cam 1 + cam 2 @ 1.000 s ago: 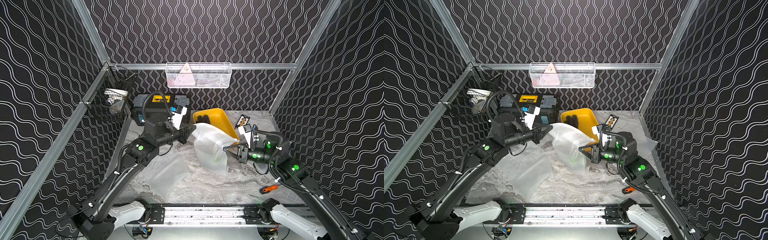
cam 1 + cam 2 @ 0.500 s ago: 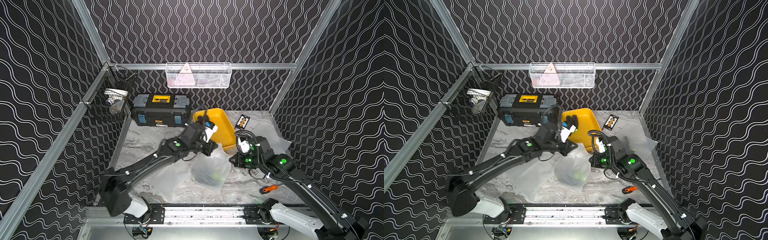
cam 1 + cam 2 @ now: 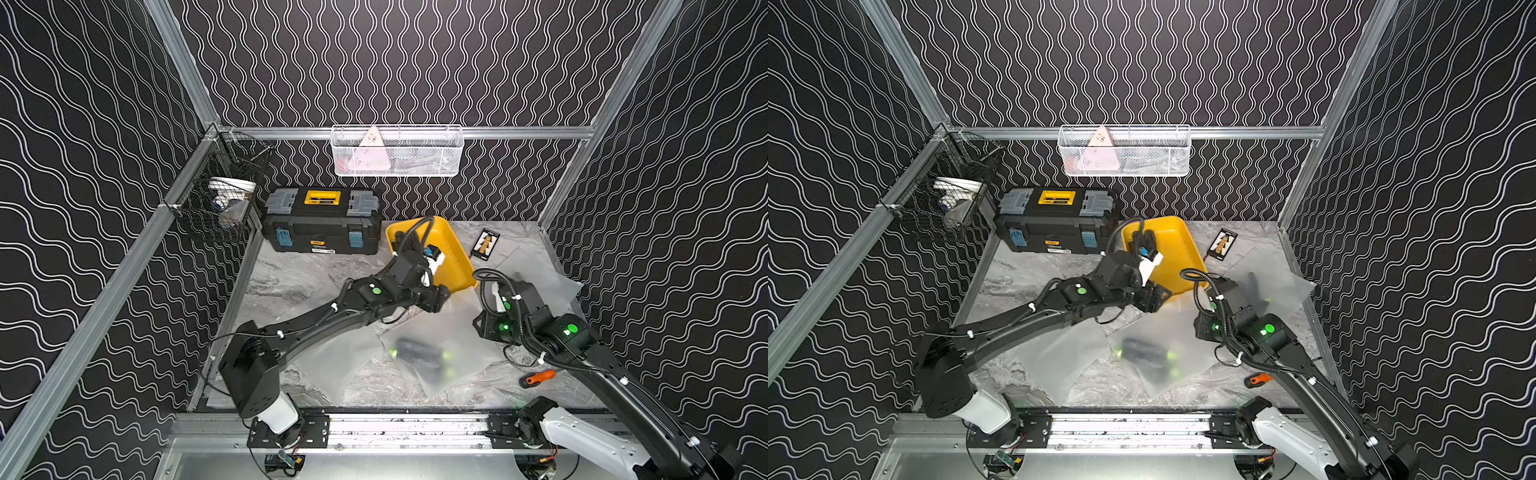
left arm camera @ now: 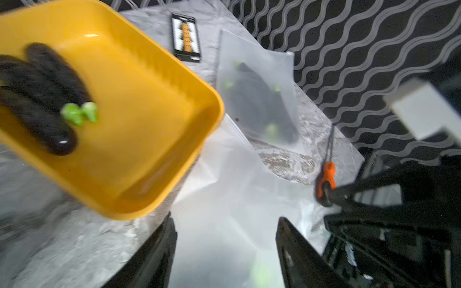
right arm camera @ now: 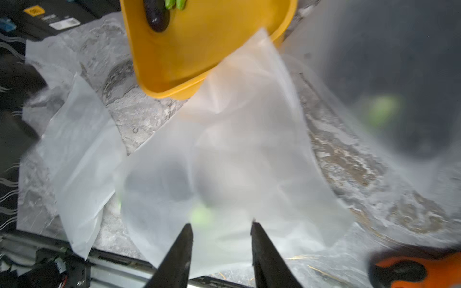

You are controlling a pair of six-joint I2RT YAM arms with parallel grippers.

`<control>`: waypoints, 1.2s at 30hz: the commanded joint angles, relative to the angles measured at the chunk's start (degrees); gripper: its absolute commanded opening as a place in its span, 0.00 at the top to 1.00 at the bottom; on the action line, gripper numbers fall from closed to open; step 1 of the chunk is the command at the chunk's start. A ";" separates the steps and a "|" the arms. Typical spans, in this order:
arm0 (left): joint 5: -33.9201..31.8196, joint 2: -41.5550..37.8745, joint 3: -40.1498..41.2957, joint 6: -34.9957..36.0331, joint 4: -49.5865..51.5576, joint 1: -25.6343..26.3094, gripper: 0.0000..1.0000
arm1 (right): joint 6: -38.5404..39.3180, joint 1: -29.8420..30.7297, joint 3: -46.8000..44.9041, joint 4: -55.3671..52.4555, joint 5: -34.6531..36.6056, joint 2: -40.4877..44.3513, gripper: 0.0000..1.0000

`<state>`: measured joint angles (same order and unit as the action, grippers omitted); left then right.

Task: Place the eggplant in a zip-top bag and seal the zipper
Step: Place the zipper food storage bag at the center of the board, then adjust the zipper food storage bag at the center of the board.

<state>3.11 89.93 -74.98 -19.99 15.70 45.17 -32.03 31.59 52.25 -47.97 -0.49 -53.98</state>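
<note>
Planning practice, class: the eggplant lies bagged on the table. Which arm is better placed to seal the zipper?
Probably the right: the right gripper, open, has the bag straight ahead of it; the left gripper, also open, hangs at the bag's edge by the yellow tray. The zipper cannot be made out.

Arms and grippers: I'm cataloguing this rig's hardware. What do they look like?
Both the left arm and right arm are matte black with white base shells, green lights and ribbed black cable loops at the wrists. The left gripper and right gripper have slim black tapering fingers.
</note>
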 commanded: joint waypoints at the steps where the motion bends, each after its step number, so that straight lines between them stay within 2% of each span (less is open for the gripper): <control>1: -3.70 -3.52 4.10 -1.15 5.73 -1.94 0.33 | 0.68 1.48 -2.10 10.05 -12.69 -1.40 0.63; 3: -2.41 -7.11 9.00 -0.94 5.57 -2.19 0.35 | -0.09 3.95 -3.62 15.31 -16.03 -2.33 0.63; 8: 6.93 -14.00 19.76 -3.59 2.94 -0.81 0.46 | -3.13 8.15 -5.97 23.24 -17.39 -8.90 0.62; 13: 8.39 -15.71 25.42 -5.50 2.11 5.13 0.51 | -8.36 6.83 -9.93 25.11 -12.09 -15.65 0.59; 15: 7.91 -14.44 26.97 -6.52 1.25 7.00 0.50 | -9.46 4.83 -11.82 25.61 -10.67 -16.33 0.58; 17: 6.09 -12.45 28.09 -7.61 0.58 8.15 0.43 | -10.13 2.33 -13.12 24.30 -8.64 -15.68 0.57; 20: 4.59 -9.67 29.18 -8.65 -2.08 8.40 0.35 | -9.64 0.59 -13.53 21.12 -4.86 -13.47 0.55; 23: 2.39 -6.19 28.30 -9.10 -4.45 8.49 0.31 | -8.35 0.05 -12.87 19.14 -4.40 -12.11 0.53; 29: -7.30 0.93 20.73 -11.35 -1.15 8.53 0.31 | -3.98 0.11 -7.62 15.05 -9.18 -11.59 0.50; 33: -6.12 0.47 20.56 -16.16 -4.78 8.45 0.29 | -2.63 0.27 -6.58 15.75 -16.28 -11.36 0.51; 36: 1.14 2.00 21.75 -18.47 -11.71 8.45 0.29 | -3.67 0.23 -8.43 19.31 -21.52 -12.16 0.53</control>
<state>-0.62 91.26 -53.87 -34.52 11.00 53.60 -35.73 31.77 44.77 -30.33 -15.59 -65.63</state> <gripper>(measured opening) 0.711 0.477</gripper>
